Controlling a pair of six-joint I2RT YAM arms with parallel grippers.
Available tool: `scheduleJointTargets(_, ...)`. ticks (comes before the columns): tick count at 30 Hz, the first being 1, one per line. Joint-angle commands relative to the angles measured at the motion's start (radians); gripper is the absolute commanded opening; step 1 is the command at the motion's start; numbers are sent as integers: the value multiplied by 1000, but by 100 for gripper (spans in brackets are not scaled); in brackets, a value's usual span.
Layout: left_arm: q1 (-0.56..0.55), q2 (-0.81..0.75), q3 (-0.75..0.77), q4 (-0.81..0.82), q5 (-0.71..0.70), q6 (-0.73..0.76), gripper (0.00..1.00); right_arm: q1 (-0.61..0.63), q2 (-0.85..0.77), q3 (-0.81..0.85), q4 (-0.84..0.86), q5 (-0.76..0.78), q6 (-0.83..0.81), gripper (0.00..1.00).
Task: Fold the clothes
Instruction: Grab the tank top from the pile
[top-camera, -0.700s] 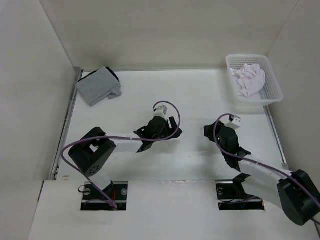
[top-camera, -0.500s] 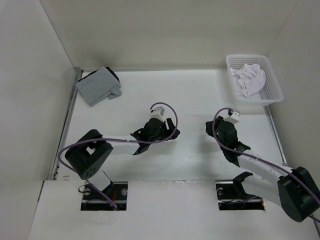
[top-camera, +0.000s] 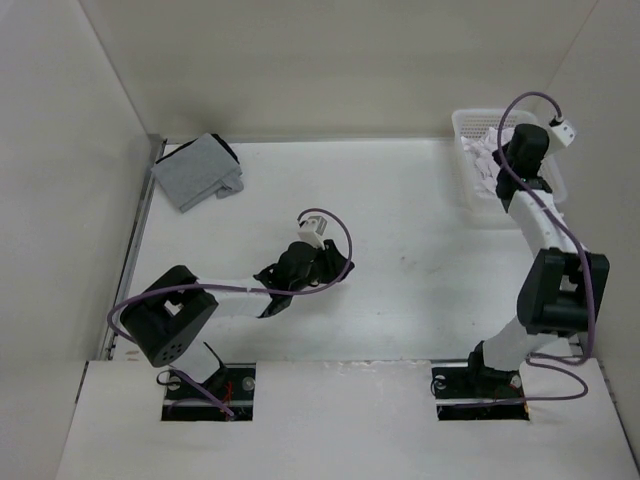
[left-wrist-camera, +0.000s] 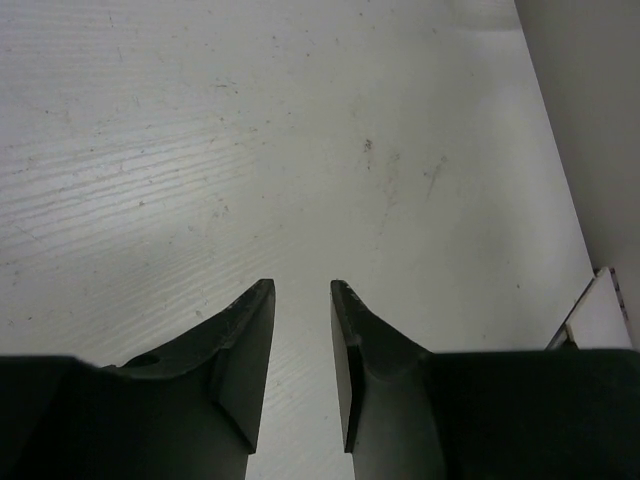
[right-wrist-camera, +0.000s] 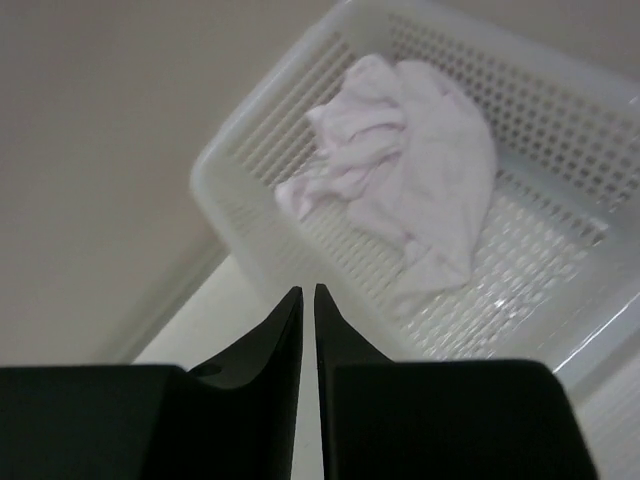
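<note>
Nearby, at the middle of the desk (top-camera: 400, 200), the left pincer (left-wrist-camera: 300, 290) hangs low over bare surface, its jaws partly apart and holding nothing. Farther back, the right arm stands tall and reaches to the far right corner, where its pincer (right-wrist-camera: 308, 292) is clenched to a thin slit, empty, poised above the near rim of the white basket (right-wrist-camera: 230, 190). The clothes (right-wrist-camera: 410, 190) lie crumpled inside that basket, ahead of this pincer, below it and a little to its right. The heap's long axis runs slantwise from the basket's far side towards its near right wall. The right arm is plainly the nearer one; the left is well apart from the garment. I'd judge the jaws must part before any descent. A grey cloth stack (top-camera: 195, 170) sits at the far left corner. Half a second ago the right arm lay low over the desk's right side; it has since swung up to the basket, while the left has barely shifted.
</note>
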Motion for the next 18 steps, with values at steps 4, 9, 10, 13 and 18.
scheduleJointTargets(4, 41, -5, -24, 114, 22, -10, 42, -142, 470, 500, -294, -23, -156, 45)
scheduleJointTargets(9, 64, 18, -22, 127, 42, -34, 46, -165, 670, 693, -342, -73, -193, 54)
scheduleJointTargets(10, 67, 25, -21, 133, 44, -36, 46, -171, 735, 763, -378, -81, -199, 54)
scheduleJointTargets(13, 93, 29, -27, 137, 65, -56, 47, -180, 843, 889, -454, -93, -189, 52)
scheduleJointTargets(18, 135, 27, -51, 174, 81, -94, 47, -183, 943, 1067, -579, -110, -183, 50)
